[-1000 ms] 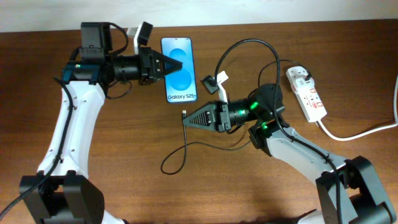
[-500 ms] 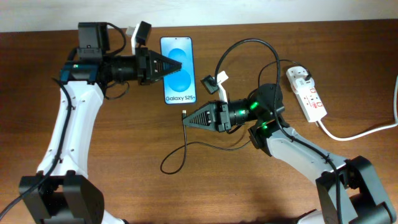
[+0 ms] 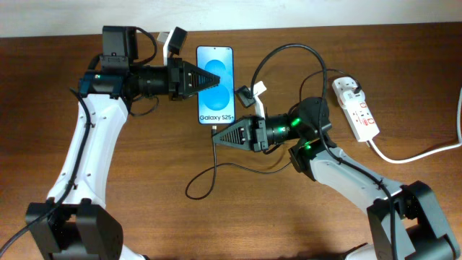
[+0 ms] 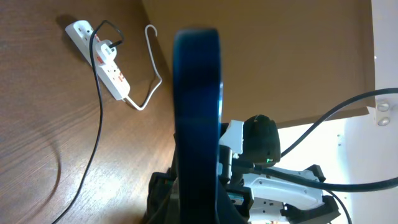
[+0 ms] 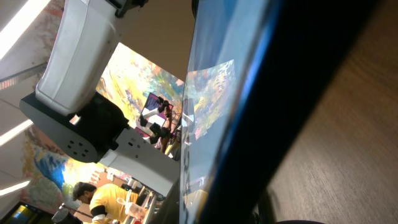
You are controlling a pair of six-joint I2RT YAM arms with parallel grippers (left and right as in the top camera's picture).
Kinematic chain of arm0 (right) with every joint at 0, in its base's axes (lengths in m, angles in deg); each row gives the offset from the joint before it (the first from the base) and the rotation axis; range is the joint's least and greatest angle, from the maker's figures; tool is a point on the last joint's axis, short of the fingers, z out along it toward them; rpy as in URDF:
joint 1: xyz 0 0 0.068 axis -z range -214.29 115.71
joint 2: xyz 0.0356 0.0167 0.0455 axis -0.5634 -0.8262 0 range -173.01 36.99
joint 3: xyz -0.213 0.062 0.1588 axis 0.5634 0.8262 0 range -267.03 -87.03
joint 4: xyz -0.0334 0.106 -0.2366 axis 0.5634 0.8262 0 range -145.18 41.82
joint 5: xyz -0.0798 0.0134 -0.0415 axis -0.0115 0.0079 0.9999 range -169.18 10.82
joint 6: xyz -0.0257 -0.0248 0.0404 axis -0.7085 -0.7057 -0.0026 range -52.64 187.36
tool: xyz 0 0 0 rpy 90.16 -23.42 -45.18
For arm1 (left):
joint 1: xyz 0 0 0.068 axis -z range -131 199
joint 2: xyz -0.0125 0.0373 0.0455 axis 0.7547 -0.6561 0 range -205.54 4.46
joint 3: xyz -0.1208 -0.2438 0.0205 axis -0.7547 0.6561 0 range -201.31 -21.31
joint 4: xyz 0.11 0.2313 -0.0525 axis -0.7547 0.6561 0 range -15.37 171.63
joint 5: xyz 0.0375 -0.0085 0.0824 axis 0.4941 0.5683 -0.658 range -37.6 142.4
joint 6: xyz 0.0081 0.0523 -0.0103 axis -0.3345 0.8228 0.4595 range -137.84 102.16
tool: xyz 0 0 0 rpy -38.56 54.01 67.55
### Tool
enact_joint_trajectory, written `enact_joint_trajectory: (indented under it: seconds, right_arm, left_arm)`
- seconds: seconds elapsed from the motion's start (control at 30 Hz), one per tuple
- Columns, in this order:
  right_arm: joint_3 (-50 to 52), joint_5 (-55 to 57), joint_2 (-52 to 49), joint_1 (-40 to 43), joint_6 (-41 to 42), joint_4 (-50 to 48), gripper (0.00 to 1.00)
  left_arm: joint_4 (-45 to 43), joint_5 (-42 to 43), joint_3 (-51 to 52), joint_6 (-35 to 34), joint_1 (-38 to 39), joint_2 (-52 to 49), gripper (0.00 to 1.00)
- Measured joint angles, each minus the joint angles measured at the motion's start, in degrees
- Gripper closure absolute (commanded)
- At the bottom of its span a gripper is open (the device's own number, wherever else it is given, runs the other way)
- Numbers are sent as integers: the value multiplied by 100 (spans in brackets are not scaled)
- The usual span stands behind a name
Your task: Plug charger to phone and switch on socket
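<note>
Desktop [image 3: 159,217] of dark brown wood fills the overhead view. Both arm bases are cut off at its near edge.

The left arm [image 3: 90,144] reaches along the left side toward the far edge. The right arm [image 3: 346,173] stretches from the near right corner to mid-desk.

The power strip [image 3: 356,108] lies by the right edge near the far right corner, and its white cord [image 3: 419,153] runs off that edge.

The phone [image 3: 220,101] sits at the middle of the far edge, screen up. Its left half is partly covered by the left gripper [image 3: 209,78], which comes in from the left. In the left wrist view the phone [image 4: 198,112] shows edge-on and blurred, hiding the fingers. The jaws look closed across its face and back.

The charger [image 3: 294,47] arcs from its black plug [image 3: 351,87] in the strip, passes behind the right arm and loops on mid-desk.

The right gripper [image 3: 218,137] has its jaws drawn to a point around the cable. The connector tip [image 3: 214,130] juts out just beside the phone's near end — whether they touch cannot be told.

The right wrist view has the blurred phone [image 5: 230,93] across its middle, with no fingers discernible.
</note>
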Motion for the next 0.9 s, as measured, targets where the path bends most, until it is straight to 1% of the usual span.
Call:
enact_joint_trajectory:
  seconds: [0.17, 0.9]
  right_arm:
    - [0, -129, 0, 122, -2, 0, 96]
    - [-22, -212, 0, 39, 28, -109, 96]
  left_arm:
    - [0, -24, 0, 2, 0, 0, 100]
    - [2, -24, 7, 17, 0, 0, 100]
